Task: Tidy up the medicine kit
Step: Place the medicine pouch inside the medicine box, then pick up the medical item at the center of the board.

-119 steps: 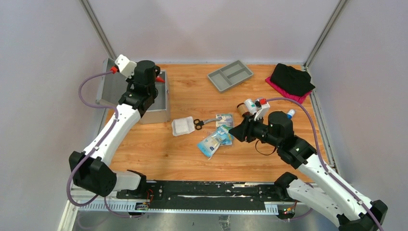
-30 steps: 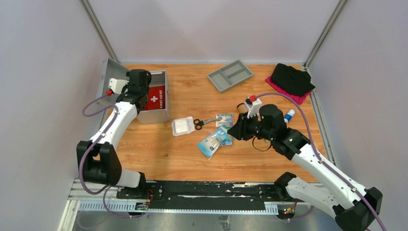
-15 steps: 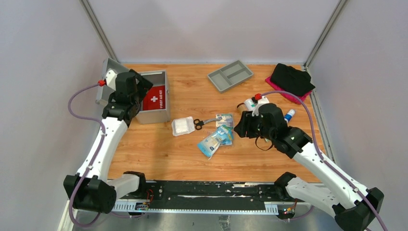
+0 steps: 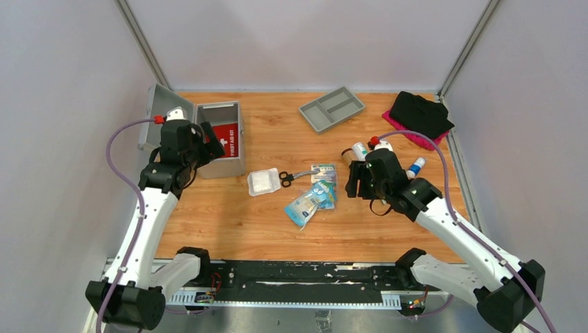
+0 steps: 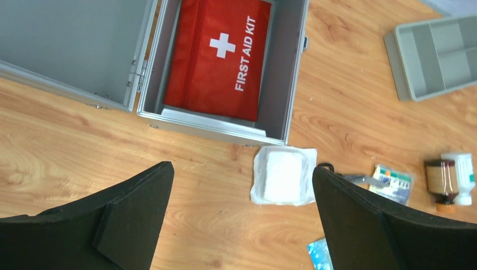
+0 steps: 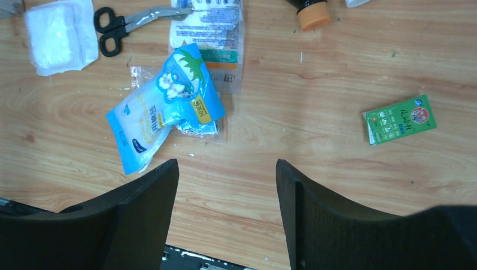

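The medicine kit [image 4: 234,166] is a silver metal case standing open at the far left, its lid [image 4: 154,111] tipped back. A red pouch [image 5: 219,56] lettered "FIRST AID KIT" lies inside the case [image 5: 287,73]. My left gripper [image 4: 208,139] hovers over the case's near side, open and holding nothing [image 5: 239,167]. My right gripper [image 4: 352,182] is open above bare wood [image 6: 225,161], just right of a blue packet [image 6: 163,107]. A white gauze pack [image 4: 262,182], scissors [image 4: 291,177] and a clear packet [image 4: 323,170] lie mid-table.
A brown bottle [image 4: 347,154] and a white bottle [image 4: 359,149] lie behind my right wrist, with a blue-capped tube [image 4: 417,165] to its right. A green sachet [image 6: 399,119] lies on the wood. A grey compartment tray [image 4: 332,108] and black cloth [image 4: 419,114] sit at the back.
My left arm has drawn back from over the case toward the near left, jaws now wide. My right gripper has turned downward and its jaws have spread wider.
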You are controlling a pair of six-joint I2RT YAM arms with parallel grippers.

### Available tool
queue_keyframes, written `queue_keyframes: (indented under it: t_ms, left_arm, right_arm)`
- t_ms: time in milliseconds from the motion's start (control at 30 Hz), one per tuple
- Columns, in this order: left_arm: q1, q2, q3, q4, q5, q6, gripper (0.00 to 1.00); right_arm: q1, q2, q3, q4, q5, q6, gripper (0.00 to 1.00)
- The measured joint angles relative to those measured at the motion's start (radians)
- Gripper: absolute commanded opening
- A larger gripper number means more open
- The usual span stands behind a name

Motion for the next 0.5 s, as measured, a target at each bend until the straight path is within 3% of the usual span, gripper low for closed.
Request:
queue_keyframes:
  t_ms: [300, 500]
  left_arm:
    - [-0.008, -0.065, -0.057, -0.011, 0.111, 0.105, 0.93]
    - [-0.147, -0.059, -0.060, -0.029, 0.109, 0.164, 0.89]
  right_arm:
    - [-0.064, 0.176, 0.040, -0.018, -0.150, 0.033, 0.69]
    - [-0.065, 0.192, 0.051, -0.008, -0.216, 0.097, 0.68]
